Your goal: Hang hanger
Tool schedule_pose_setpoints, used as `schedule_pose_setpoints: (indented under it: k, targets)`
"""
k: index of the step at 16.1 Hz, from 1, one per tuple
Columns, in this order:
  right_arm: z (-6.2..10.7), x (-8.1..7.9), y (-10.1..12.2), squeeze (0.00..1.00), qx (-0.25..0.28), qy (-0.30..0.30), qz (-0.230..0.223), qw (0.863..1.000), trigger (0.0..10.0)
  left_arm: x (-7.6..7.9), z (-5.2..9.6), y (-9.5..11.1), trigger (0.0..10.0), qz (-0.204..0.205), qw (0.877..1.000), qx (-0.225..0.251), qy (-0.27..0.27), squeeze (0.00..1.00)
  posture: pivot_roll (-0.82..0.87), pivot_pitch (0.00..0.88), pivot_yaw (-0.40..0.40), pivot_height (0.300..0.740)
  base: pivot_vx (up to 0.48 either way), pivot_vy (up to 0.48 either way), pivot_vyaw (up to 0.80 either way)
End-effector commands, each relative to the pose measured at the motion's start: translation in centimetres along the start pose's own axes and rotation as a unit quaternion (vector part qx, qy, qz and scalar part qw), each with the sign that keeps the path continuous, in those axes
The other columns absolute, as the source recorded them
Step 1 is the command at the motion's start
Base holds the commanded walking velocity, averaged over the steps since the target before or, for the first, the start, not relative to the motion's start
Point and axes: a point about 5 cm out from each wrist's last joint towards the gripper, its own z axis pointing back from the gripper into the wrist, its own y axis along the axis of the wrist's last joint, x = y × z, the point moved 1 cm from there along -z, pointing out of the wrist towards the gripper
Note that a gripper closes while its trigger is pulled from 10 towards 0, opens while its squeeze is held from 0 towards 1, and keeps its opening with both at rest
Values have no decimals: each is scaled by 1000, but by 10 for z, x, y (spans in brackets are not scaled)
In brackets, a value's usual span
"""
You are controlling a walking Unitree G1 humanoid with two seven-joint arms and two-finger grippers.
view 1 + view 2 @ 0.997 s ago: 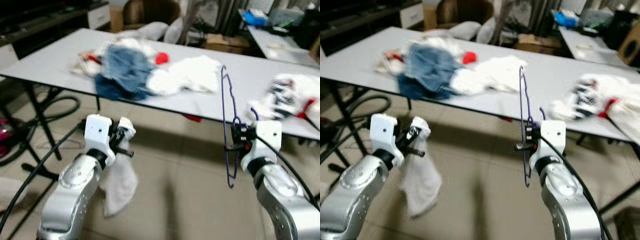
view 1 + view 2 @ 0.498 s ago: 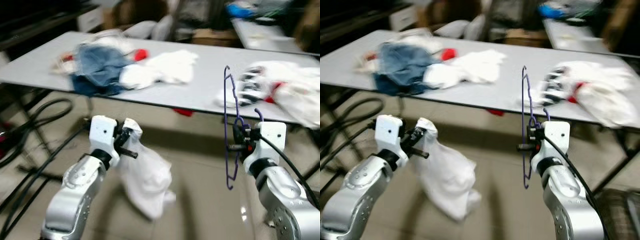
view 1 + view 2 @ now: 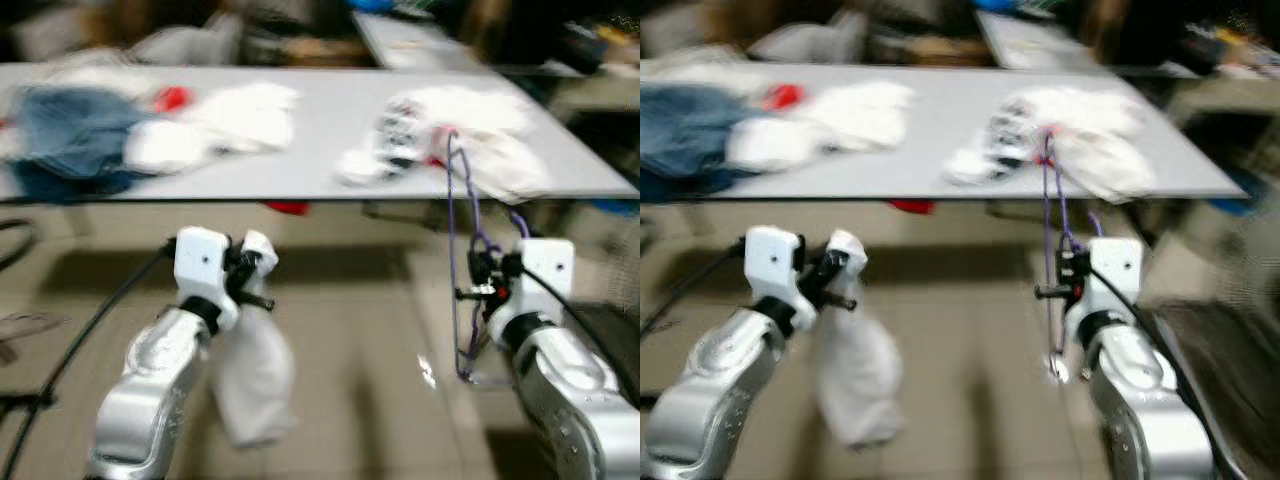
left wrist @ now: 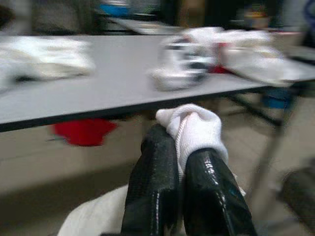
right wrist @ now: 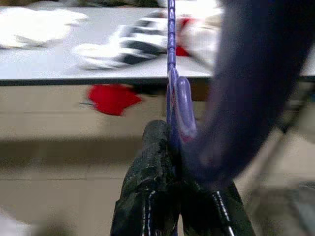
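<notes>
Hanger (image 3: 460,250), thin and purple, stands upright, clamped in the right gripper (image 3: 478,290) in front of a grey table (image 3: 320,130) strewn with clothes. The left gripper (image 3: 252,285) is pinched on a dangling white cloth (image 3: 250,375). Judging by this, the pickup is done, while hanging remains, with no rail visible yet.

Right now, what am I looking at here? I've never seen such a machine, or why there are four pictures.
It is a robot with two silver arms. Two pictures come from its head camera looking down; the other two from cameras on its wrists. The left gripper pinches a white garment that hangs toward the floor. The right gripper grips a purple hanger, held upright. Ahead stands a grey table with heaps of clothes: blue denim, white pieces, and a black-and-white garment.
</notes>
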Motion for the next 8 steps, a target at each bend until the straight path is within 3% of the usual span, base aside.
schedule_pose_setpoints:
  k: [1, 4, 8]
  targets:
    - [0, -1, 1, 0, 0, 3, -1, 1000, 10000, -2, 1, 9, 10000, -9, 1000, 20, 1, 0, 13, 0, -35, 740, 0, 0, -800]
    - [0, -1, 2, 0, 0, 1, 1, 1000, 10000, -3, 1, 8, 10000, 10, 1000, 19, 2, 0, 11, 0, -30, 740, 0, 0, -796]
    - [0, -3, -2, 0, -9, 5, -5, 1000, 10000, -2, -1, 8, 10000, -5, 1000, 14, -5, 0, 13, 0, -31, 740, 0, 0, 0]
